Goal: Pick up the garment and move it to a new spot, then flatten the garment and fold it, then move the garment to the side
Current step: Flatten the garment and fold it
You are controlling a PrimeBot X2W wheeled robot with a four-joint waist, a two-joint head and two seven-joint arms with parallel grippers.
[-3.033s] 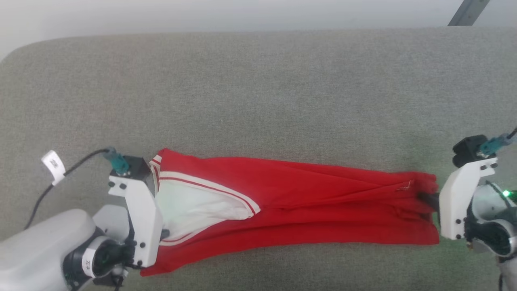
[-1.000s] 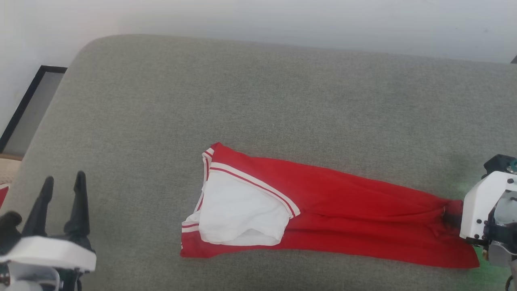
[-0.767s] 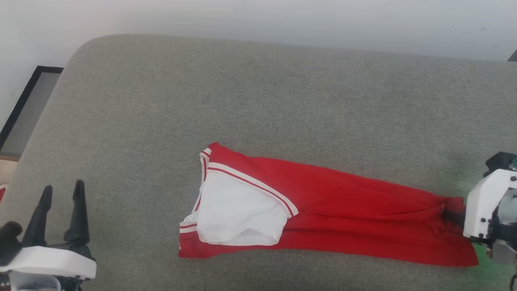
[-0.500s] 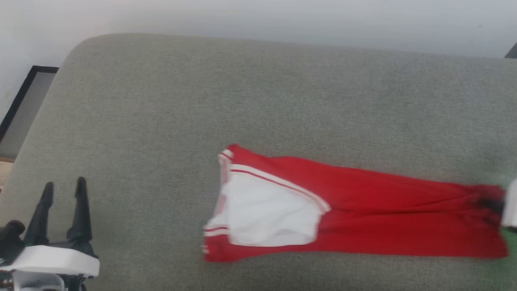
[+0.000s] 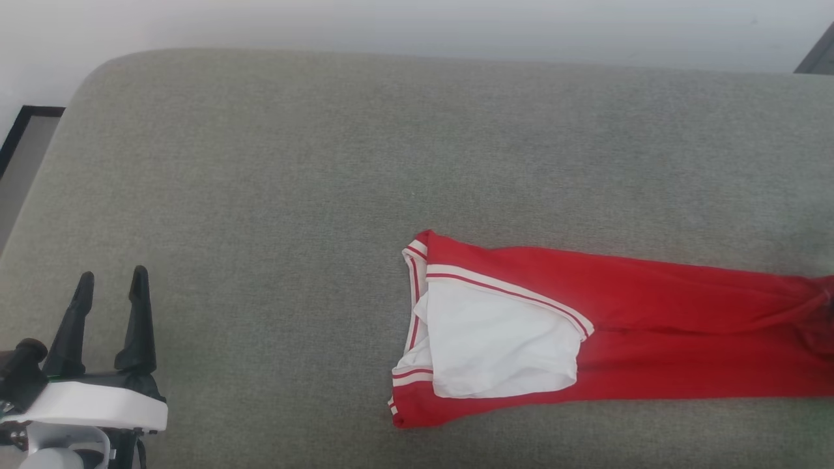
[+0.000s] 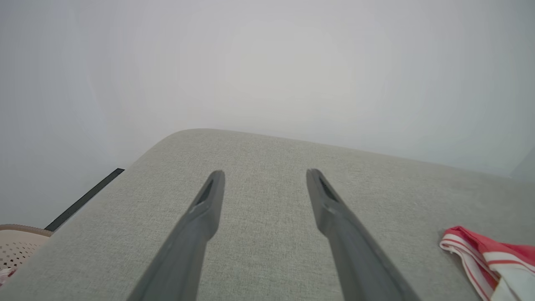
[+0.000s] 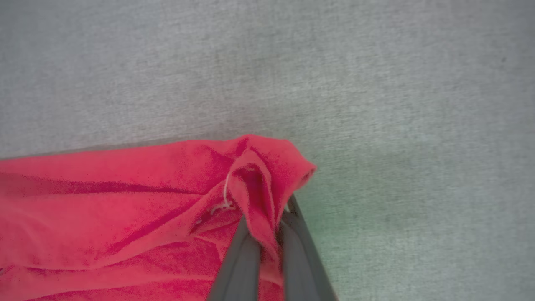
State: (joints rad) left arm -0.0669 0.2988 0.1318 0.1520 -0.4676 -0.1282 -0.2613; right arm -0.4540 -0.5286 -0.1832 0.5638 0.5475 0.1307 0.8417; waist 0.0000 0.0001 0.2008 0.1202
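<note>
One container is in sight: a beige perforated basket [image 6: 19, 246] in the lower left corner of the left wrist view, beyond the edge of the grey upholstered bench [image 5: 293, 163]. A sliver of pinkish cloth [image 6: 3, 278] shows low against it. It is too little for me to name, and I cannot tell whether it lies inside.

The red jersey [image 5: 684, 326] lies stretched in a long band across the right half of the bench and runs off the right edge of the head view. Its white sleeve [image 5: 502, 345] is folded on top at the left end. My left end effector [image 5: 112, 275] sits at the near left corner, well apart from the jersey, with its fingers spread wide and nothing between them. My right end effector [image 7: 267, 236] is pinched tight on a bunched fold of the red cloth at the jersey's far end, and the fabric drapes over the fingertips.

The right wrist view gives me the grip itself, with a loose white thread [image 7: 225, 196] by the fold. The head view gives me most of the lie of the jersey. From the left wrist view I get the red-and-white striped trim [image 6: 464, 251] low at the right, and the pale wall [image 6: 267, 62] behind the bench.
</note>
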